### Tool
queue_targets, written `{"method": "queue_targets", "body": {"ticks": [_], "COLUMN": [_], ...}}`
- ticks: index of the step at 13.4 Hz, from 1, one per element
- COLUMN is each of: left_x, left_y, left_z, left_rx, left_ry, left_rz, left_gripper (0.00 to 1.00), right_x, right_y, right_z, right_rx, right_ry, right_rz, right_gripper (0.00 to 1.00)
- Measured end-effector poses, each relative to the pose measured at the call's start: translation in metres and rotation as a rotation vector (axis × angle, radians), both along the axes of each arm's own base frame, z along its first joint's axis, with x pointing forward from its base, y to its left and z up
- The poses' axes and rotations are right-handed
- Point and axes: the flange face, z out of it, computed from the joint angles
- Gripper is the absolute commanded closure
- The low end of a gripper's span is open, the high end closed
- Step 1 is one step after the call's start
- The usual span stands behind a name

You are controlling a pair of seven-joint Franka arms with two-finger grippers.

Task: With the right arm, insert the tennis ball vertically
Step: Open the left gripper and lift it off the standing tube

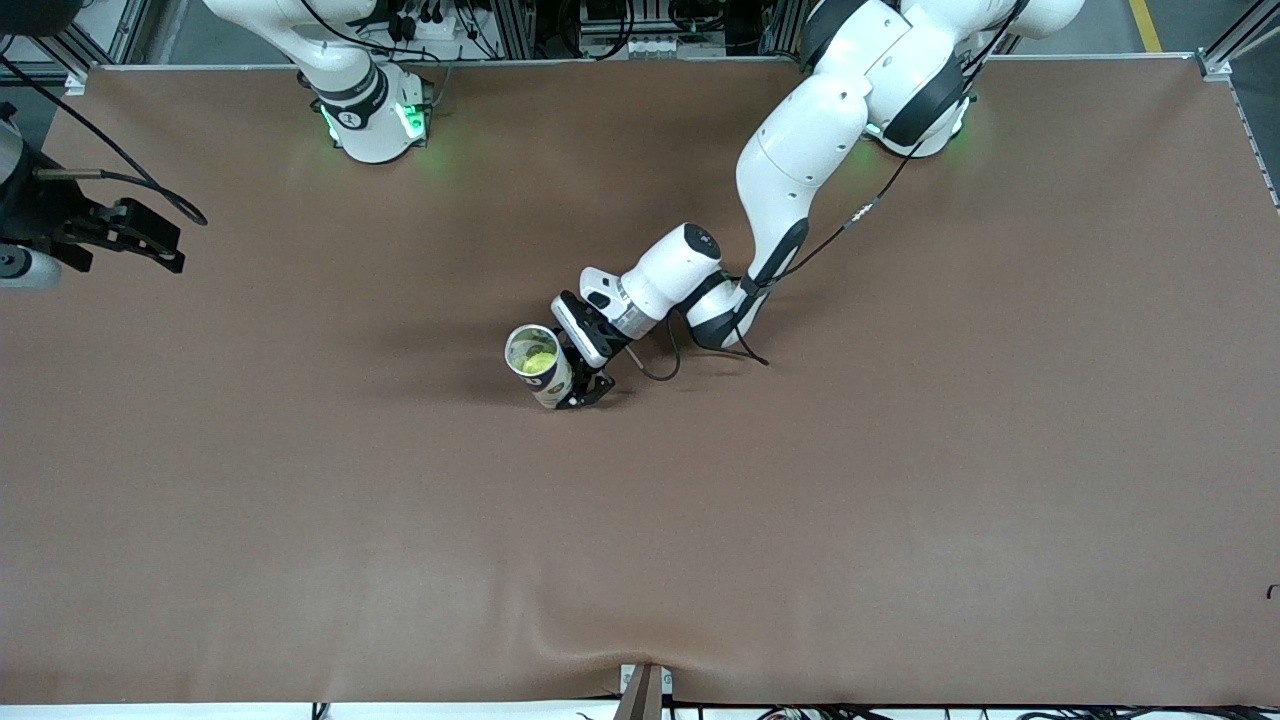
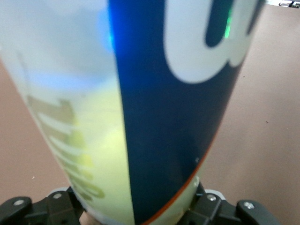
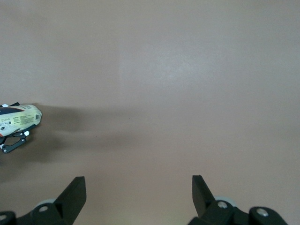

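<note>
Holding: left gripper (image 1: 583,388) is clamped on a tube (image 1: 538,364) near the table's middle, fingers on its lower part
Tube: stands upright on the brown table (image 1: 900,480), open mouth up; wall is dark blue and pale with lettering, too close in the left wrist view (image 2: 154,117) to read
Ball: yellow-green ball (image 1: 539,360) sits inside the tube, seen through the open mouth from the front camera; only its top shows
Ball in wrist view: yellow tint behind the tube's pale wall, outline hard to make out
Left gripper detail: only the finger bases (image 2: 56,201) show either side of the tube; fingertips hidden by it
Right gripper: (image 1: 150,240) moves slowly over the table edge at the right arm's end, well apart from the tube; partly cut off at the front view's edge
Right gripper state: spread wide, nothing between the fingers (image 3: 75,192), bare table under them (image 3: 139,194)
Right wrist view extra: tube end (image 3: 21,117) and left gripper small at the frame edge, cut off
Right arm: base in view, upper links out of frame
</note>
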Motion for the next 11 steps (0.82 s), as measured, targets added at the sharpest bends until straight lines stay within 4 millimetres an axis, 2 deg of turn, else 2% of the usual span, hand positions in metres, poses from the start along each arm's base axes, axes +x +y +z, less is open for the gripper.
{"method": "queue_targets", "body": {"ticks": [3, 4, 5, 8, 11], "left_x": [0.000, 0.000, 0.000, 0.000, -0.002], "left_y": [0.000, 0.000, 0.000, 0.002, 0.010], "left_z": [0.000, 0.000, 0.000, -0.003, -0.014], "left_rx": [0.000, 0.000, 0.000, 0.007, 0.028], "left_ry": [0.000, 0.000, 0.000, 0.003, 0.017], "left_rz": [0.000, 0.000, 0.000, 0.001, 0.003], "left_gripper": [0.15, 0.03, 0.00, 0.00, 0.00], "right_x": [-0.004, -0.004, -0.004, -0.006, -0.006], "right_y": [-0.008, -0.015, -0.021, -0.026, -0.028], "right_z": [0.013, 0.016, 0.019, 0.031, 0.032], "right_rx": [0.065, 0.076, 0.076, 0.075, 0.069], "right_ry": [0.007, 0.002, -0.005, -0.026, -0.021], "right_rz": [-0.024, -0.036, -0.042, -0.048, -0.051], "right_gripper": [0.00, 0.00, 0.00, 0.00, 0.00]}}
